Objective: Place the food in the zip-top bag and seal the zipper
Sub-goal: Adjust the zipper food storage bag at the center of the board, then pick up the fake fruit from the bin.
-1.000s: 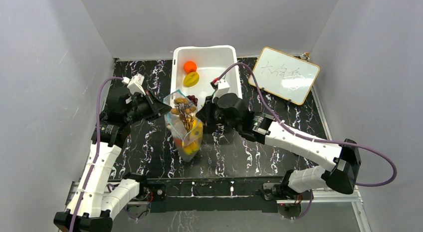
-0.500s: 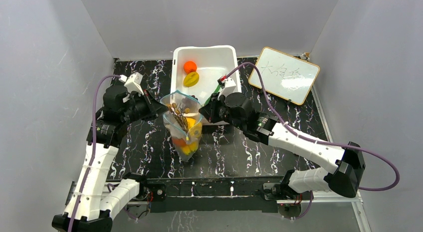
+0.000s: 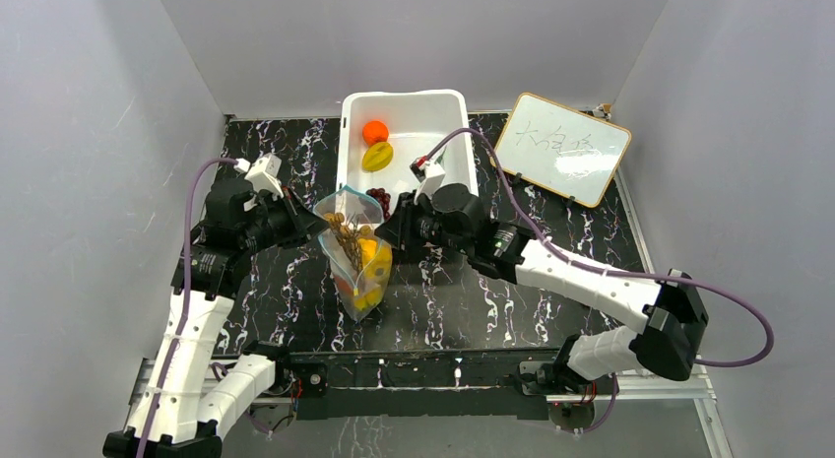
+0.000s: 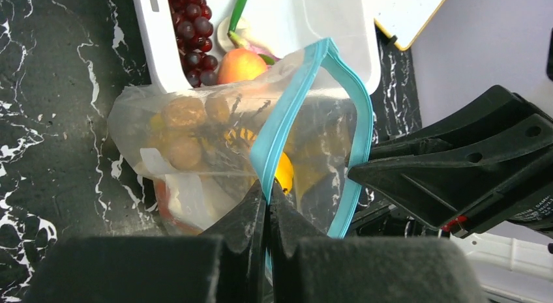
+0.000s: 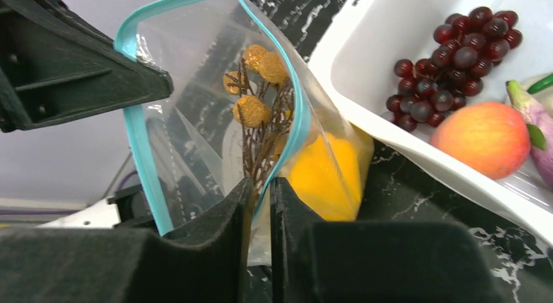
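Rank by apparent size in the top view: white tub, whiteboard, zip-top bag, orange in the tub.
Largest: white tub, though it is partly covered.
Then: whiteboard.
Then: zip-top bag.
Smallest: orange.

The white-and-black left arm (image 3: 194, 330) and right arm (image 3: 581, 276) leaned forward and inward, with their wrists facing each other. The black two-finger left gripper (image 4: 266, 193) was pinched tightly on the rim of the clear plastic zip-top bag (image 4: 195, 140). The right gripper (image 5: 261, 186) nipped the opposite rim, with only a slit between its fingers.
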{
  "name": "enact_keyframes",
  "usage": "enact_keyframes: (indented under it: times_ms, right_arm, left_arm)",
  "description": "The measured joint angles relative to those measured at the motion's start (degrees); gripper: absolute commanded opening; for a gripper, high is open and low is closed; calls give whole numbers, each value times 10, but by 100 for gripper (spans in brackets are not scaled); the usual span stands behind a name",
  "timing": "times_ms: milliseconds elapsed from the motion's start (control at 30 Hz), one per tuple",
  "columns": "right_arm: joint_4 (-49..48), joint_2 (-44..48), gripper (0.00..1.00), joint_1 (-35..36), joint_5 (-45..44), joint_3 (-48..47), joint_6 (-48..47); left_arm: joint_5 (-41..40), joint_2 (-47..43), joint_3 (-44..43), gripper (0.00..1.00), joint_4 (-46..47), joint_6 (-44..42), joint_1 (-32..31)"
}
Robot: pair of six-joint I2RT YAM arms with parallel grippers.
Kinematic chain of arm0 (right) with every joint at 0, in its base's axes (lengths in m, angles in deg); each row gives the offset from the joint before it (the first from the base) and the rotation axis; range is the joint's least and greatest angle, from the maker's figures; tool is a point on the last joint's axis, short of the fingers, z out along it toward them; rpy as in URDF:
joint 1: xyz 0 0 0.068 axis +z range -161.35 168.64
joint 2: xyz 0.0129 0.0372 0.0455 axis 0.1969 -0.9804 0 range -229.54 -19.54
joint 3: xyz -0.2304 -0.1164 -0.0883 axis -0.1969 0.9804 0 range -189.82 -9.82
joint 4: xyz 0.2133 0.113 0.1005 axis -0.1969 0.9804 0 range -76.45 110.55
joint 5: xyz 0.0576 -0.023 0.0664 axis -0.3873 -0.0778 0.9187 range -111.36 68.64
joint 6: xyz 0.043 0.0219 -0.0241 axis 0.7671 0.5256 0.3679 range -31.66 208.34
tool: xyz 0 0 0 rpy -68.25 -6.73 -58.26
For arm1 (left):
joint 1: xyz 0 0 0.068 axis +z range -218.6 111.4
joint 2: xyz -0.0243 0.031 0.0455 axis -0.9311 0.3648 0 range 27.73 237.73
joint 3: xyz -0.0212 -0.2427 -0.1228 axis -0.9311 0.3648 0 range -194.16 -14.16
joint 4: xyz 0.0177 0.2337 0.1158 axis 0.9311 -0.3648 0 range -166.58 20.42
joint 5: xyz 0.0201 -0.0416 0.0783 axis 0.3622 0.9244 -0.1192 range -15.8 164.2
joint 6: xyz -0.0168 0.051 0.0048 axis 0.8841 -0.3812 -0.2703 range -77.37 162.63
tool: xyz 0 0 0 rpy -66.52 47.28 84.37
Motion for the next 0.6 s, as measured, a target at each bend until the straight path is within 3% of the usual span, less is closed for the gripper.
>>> enact_keyframes:
  times_ms: [267,600]
  right_arm:
    - [64,-46,59,-7,-23,-71,-49]
    - [39,-102,70,-85,-90,-177,-25]
  left_arm:
    - [-2,5,18,0,11,-19,0]
    - [-18,14,15,0,12,-63,0]
